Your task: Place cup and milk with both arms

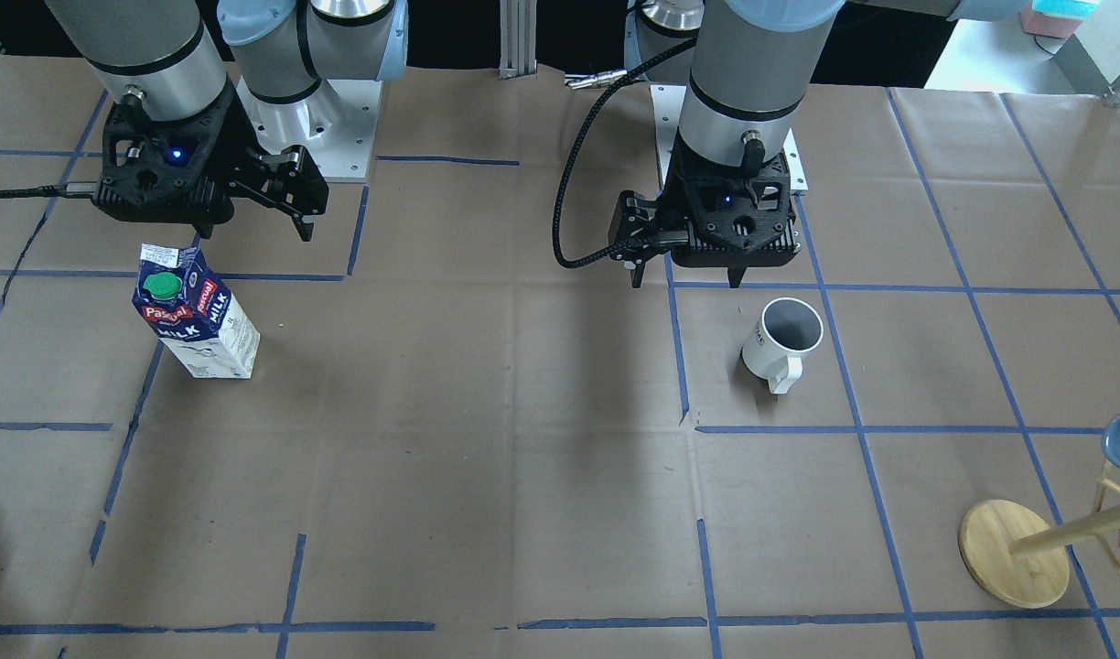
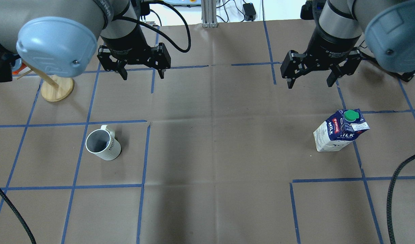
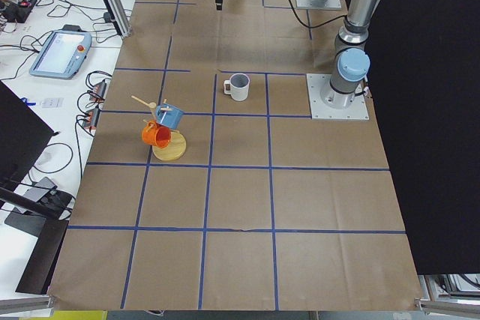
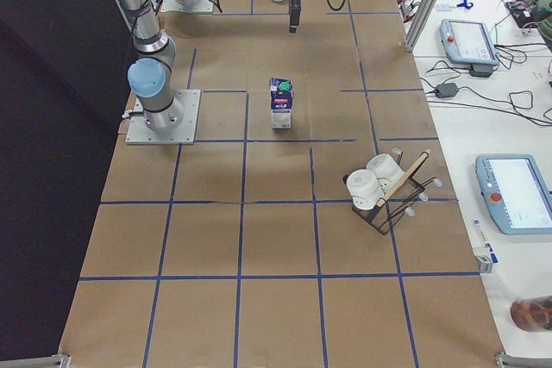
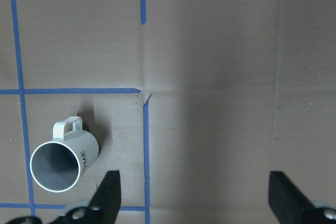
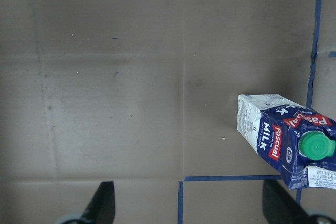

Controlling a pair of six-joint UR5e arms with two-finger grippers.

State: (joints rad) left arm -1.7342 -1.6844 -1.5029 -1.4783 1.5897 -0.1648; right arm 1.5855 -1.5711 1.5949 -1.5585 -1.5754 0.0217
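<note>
The white cup (image 1: 784, 340) stands upright on the brown paper, handle away from the robot; it also shows in the overhead view (image 2: 104, 145) and low left in the left wrist view (image 5: 63, 161). My left gripper (image 2: 143, 75) hangs open and empty above the table, beyond the cup and to its right. The milk (image 2: 339, 134), a blue and white carton with a green cap, stands upright at the right, also in the front view (image 1: 199, 316) and the right wrist view (image 6: 283, 135). My right gripper (image 2: 309, 84) is open and empty, above and beyond the carton.
A wooden mug tree (image 2: 57, 88) with a blue and an orange mug (image 3: 156, 135) stands at the far left of the table. A black rack with white cups (image 4: 379, 191) stands on the right side. Blue tape lines grid the paper.
</note>
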